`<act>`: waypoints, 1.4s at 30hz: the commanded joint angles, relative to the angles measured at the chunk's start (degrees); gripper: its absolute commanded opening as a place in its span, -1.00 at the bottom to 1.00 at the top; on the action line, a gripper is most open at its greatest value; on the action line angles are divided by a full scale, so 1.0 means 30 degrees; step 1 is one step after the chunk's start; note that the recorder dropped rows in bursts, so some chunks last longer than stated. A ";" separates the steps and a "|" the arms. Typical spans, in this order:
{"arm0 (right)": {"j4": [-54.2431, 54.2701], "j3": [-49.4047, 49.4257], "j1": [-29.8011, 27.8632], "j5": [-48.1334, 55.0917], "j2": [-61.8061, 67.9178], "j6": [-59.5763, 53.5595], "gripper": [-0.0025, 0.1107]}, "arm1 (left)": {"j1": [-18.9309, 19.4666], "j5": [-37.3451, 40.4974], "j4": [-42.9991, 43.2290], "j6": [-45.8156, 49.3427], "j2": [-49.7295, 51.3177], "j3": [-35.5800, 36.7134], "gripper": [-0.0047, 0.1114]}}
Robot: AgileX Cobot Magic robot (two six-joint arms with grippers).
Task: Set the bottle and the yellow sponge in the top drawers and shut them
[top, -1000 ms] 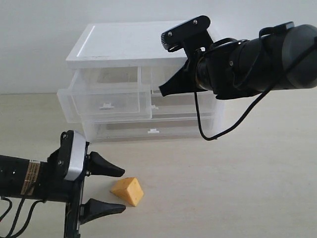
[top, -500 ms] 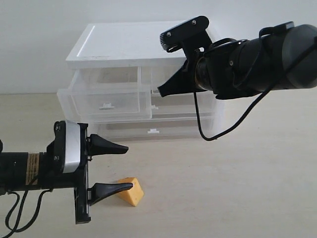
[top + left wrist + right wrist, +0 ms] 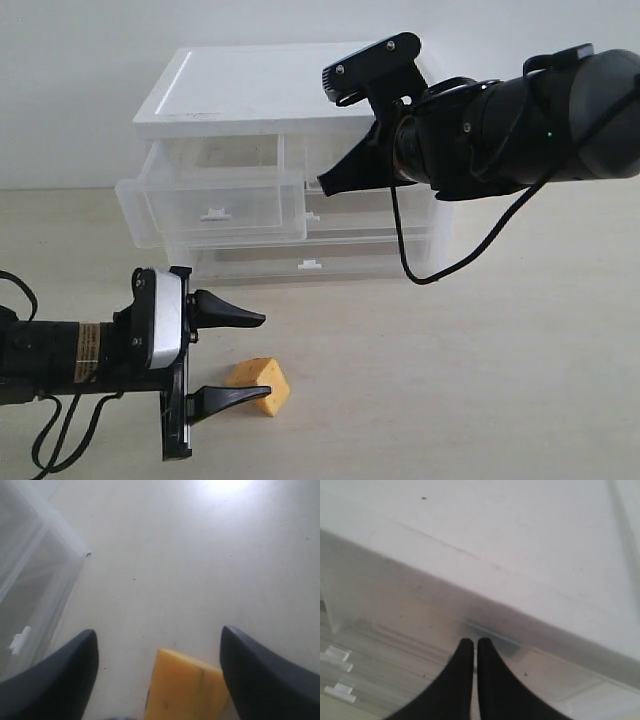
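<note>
Closest to the front edge of the table (image 3: 450,380), on its left side, the left gripper (image 3: 262,356) is held low over the surface with its jaws spread wide apart. The yellow sponge (image 3: 264,374) lies flat on the table between those two black fingers (image 3: 60,680), nearer to one of them than to the other. The exterior view shows one finger crossing in front of the sponge, but whether it touches cannot be told. Nothing is clamped. Farther back, towards the rear edge of the table, stands a white-topped drawer unit (image 3: 270,90) with see-through fronts. Its left top drawer (image 3: 215,205) is pulled out well past the front of the unit, its small white handle (image 3: 214,213) facing forward. The right top drawer (image 3: 312,155) beside it sits pushed in. Below them the two full-width drawers (image 3: 310,262) are in place. The right gripper (image 3: 322,186) is held up at the front of the unit, its jaws pressed together on nothing, the tips at the lower edge of the right top drawer, just under the white top.
</note>
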 commanded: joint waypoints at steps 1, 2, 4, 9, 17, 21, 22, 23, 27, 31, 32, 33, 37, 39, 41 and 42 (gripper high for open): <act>-0.0096 -0.0073 -0.0035 -0.0034 0.0014 -0.0006 -0.96 | -0.0177 0.0154 -0.0044 -0.0683 0.0513 -0.0463 0.18; -0.0096 -0.0073 -0.0035 -0.0034 0.0014 -0.0006 -0.96 | -0.0177 0.0154 0.0289 -0.0684 0.0800 -0.0602 0.18; -0.0096 -0.0073 -0.0035 -0.0034 0.0014 -0.0006 -0.96 | -0.0177 0.0154 0.0365 -0.0739 0.0998 -0.0642 0.18; -0.0086 -0.0073 -0.0035 -0.0078 0.0014 -0.0006 -0.96 | -0.0177 0.0029 0.0335 -0.0739 0.1480 -0.0654 0.18; -0.0116 -0.0073 -0.0035 -0.0080 0.0014 -0.0115 -0.96 | -0.0177 -0.1576 0.0077 -0.1841 0.1306 -0.0654 0.03; -0.0116 -0.0073 -0.0035 0.0122 0.0014 -0.0434 -0.96 | -0.0138 0.0545 -0.1093 -0.7934 -0.1355 -0.0654 -0.06; -0.0116 -0.0073 -0.0035 0.0122 0.0014 -0.0434 -0.96 | -0.0138 0.1756 -0.1234 -0.9680 -0.2085 -0.0654 -0.06; -0.0116 -0.0073 -0.0035 0.0123 0.0014 -0.0532 -0.96 | -0.0138 0.2885 -0.1101 -1.1136 -0.2832 -0.0654 -0.06; -0.0116 -0.0073 -0.0035 0.0123 0.0014 -0.0532 -0.96 | -0.0175 0.5660 0.4235 -1.7227 -0.5192 -0.0654 -0.06; -0.0116 -0.0073 -0.0035 0.0123 0.0014 -0.0532 -0.96 | -0.0446 0.5467 1.0656 -2.5400 -0.5721 -0.0654 -0.06; -0.0116 -0.0073 -0.0035 0.0123 0.0014 -0.0532 -0.96 | -0.0702 0.6246 1.0895 -2.5837 -0.5565 -0.0654 -0.06; -0.0025 -0.0073 -0.0035 0.0123 0.0014 -0.0528 -0.96 | -0.1027 0.6996 1.0895 -2.5837 -0.5433 -0.0654 -0.06; 0.0733 -0.0073 -0.0035 0.0054 0.0014 -0.0528 -0.96 | -0.2087 0.9266 0.7726 -2.5837 -0.4453 -0.1183 -0.06; 0.0774 -0.0073 -0.0035 0.0054 0.0014 -0.0528 -0.96 | -0.2490 0.8988 0.6331 -2.5966 -0.3984 -0.1696 -0.06; 0.0774 -0.0073 -0.0035 0.0054 0.0014 -0.0528 -0.96 | -0.3020 0.9235 0.6121 -2.5966 -0.3628 -0.2148 -0.06; 0.0774 -0.0073 -0.0035 0.0054 0.0014 -0.0528 -0.96 | -0.3302 0.9620 0.6121 -2.5966 -0.3530 -0.2251 -0.06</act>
